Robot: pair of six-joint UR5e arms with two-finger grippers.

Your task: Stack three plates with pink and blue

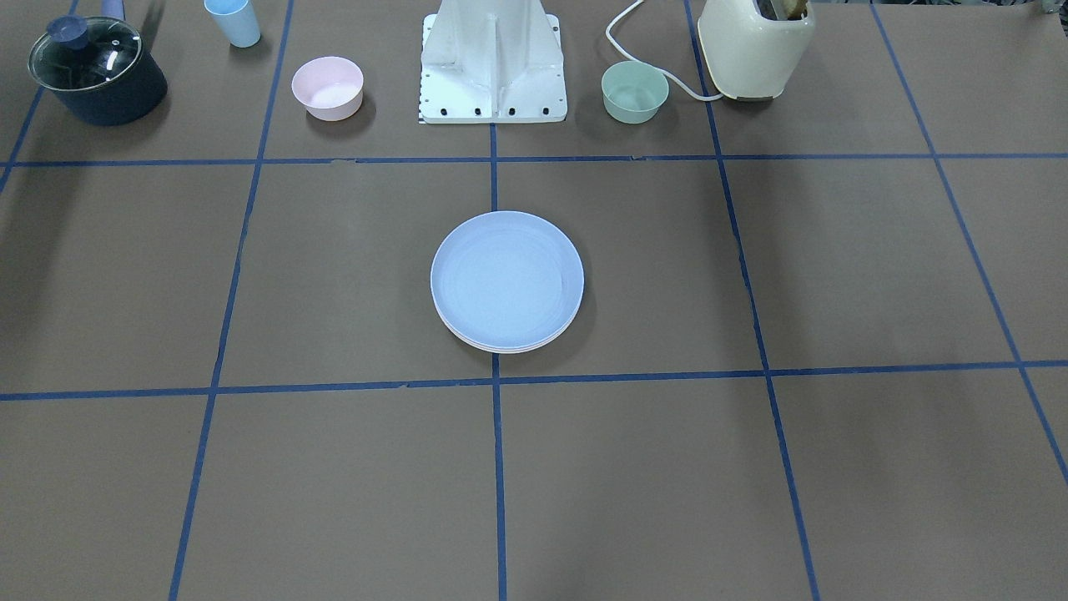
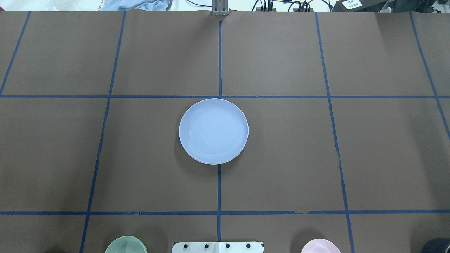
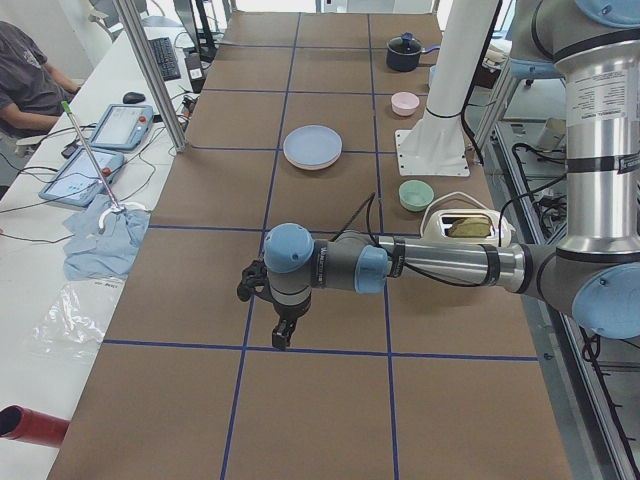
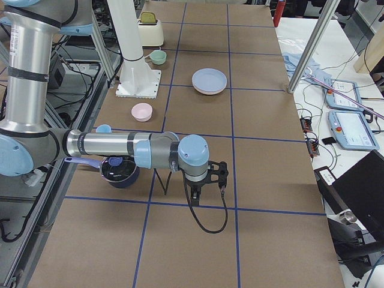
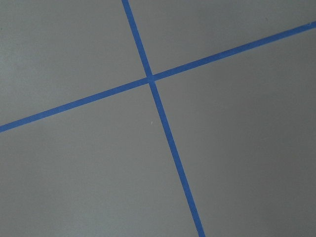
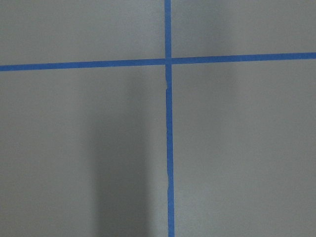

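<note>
The three plates sit stacked at the middle of the table. The pale blue plate is on top, also in the overhead view. Under it only thin rims show, a pinkish and a pale one. The stack shows far off in both side views. My left gripper hangs over bare table far from the stack, and I cannot tell whether it is open or shut. My right gripper hangs over bare table at the other end, state also unclear. Both wrist views show only table and blue tape.
Along the robot's side stand a dark pot with a glass lid, a pale blue cup, a small pink bowl, the white arm base, a mint-green bowl and a cream toaster. A person sits beside the table.
</note>
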